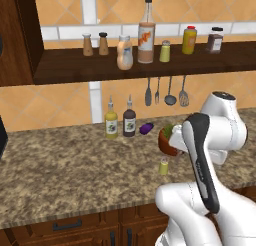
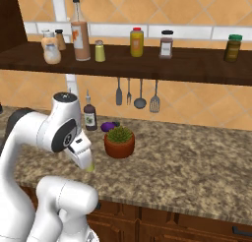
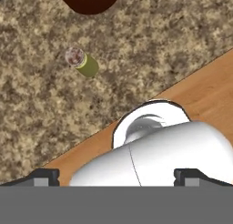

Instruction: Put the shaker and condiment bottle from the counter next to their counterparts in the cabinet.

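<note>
A rendered domestic kitchen is shown. This is indicated by a speckled granite countertop (image 1: 60, 165) over wooden drawer fronts (image 1: 65, 225), an orange tiled wall (image 2: 197, 10), cooking utensils (image 1: 165, 92) hung beneath a dark wooden cabinet (image 1: 75, 65), and condiment bottles (image 1: 120, 122) at the countertop's rear edge.

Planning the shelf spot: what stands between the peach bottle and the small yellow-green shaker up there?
In the left base view, the tall spouted bottle stands between the condiment bottle and the shelf shaker; the right base view agrees.
</note>
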